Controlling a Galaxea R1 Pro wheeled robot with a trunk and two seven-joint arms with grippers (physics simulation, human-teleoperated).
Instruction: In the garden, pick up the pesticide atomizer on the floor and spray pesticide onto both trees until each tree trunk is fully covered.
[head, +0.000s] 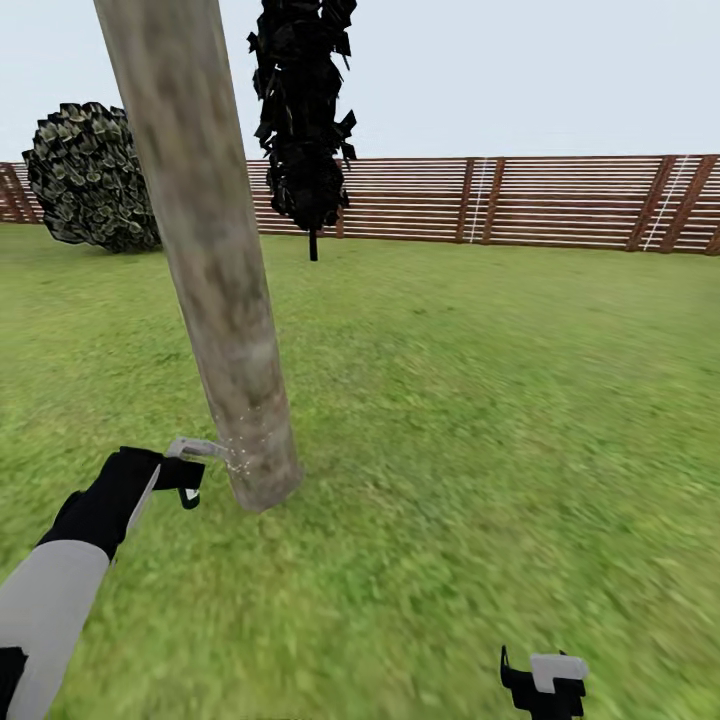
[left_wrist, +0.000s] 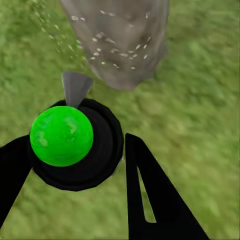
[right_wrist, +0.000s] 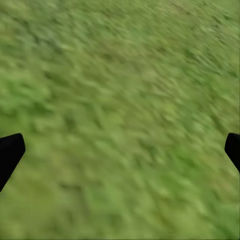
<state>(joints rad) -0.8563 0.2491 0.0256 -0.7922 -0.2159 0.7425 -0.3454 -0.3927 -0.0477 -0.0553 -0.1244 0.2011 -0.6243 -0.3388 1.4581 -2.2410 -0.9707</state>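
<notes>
Green-topped atomizer is sitting squeezed in the left gripper, pointing at the tree trunk, where white pesticide specks are landing. Right gripper is hanging wide apart over grass.

A brown slatted wooden fence runs across the far edge of the grass lawn under a pale, even sky. Before the fence stand a round dark bush and a narrow black-leaved tree.
</notes>
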